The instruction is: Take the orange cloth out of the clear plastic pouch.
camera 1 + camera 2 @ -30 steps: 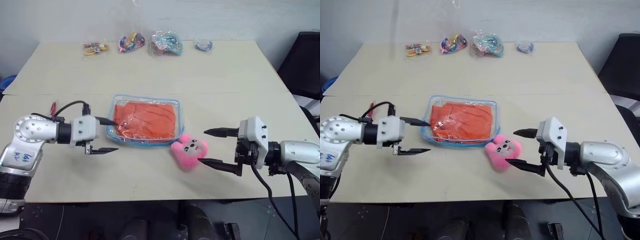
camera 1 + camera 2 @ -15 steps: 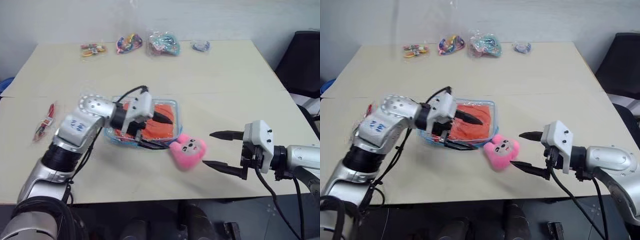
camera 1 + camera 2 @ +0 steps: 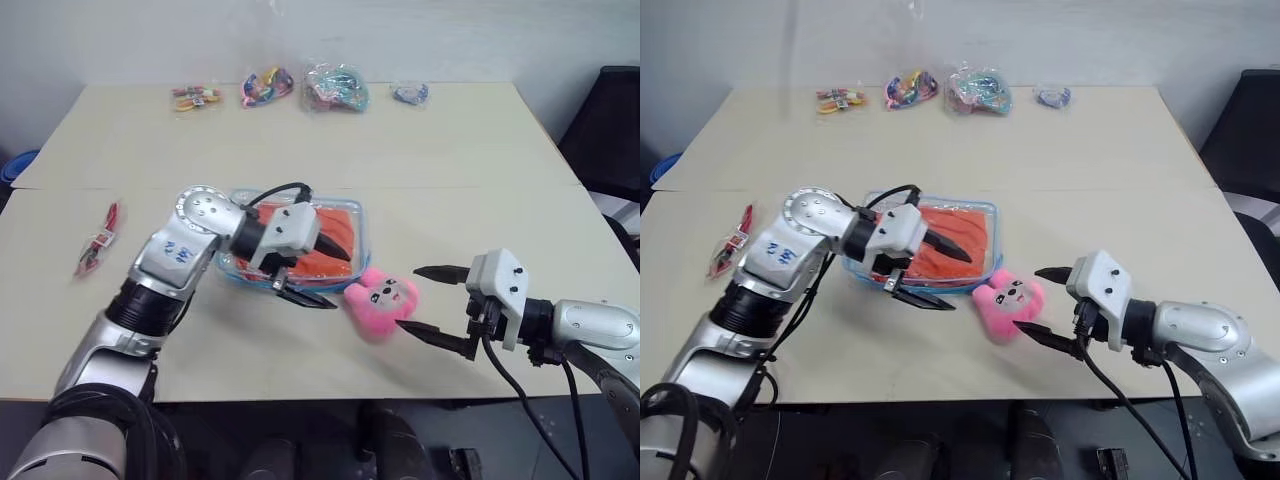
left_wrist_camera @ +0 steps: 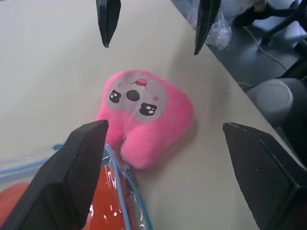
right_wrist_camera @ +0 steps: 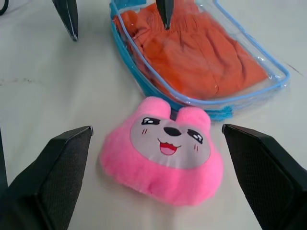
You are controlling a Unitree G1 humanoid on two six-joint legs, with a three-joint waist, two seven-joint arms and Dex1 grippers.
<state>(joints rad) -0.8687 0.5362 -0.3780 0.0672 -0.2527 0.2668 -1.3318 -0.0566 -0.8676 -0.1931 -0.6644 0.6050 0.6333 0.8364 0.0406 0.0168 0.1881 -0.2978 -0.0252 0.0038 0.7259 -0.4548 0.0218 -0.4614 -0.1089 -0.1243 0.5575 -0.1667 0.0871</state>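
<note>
While the orange cloth (image 3: 310, 240) lies folded flat inside the clear plastic pouch (image 3: 365, 232) at the middle of the table (image 3: 450, 150), both pincers stand wide and hold nothing; the left gripper (image 3: 322, 271) reaches over the pouch's near right corner, one finger above the cloth and the other just off the near edge; the right gripper (image 3: 432, 306) hovers spread just beside the pink plush charm (image 3: 380, 298), which rests on the table at that same corner of the pouch. By its look the cloth is soft, light and limp, so it should bunch and drag rather than slide out in one piece; a pinch on a fold near the blue zipper edging (image 5: 163, 88) seems the best hold. Since the pouch film looks thin, slick and crinkly, it will likely lift along with the cloth unless the other pincer pins it; whether the zipper is open cannot be told.
</note>
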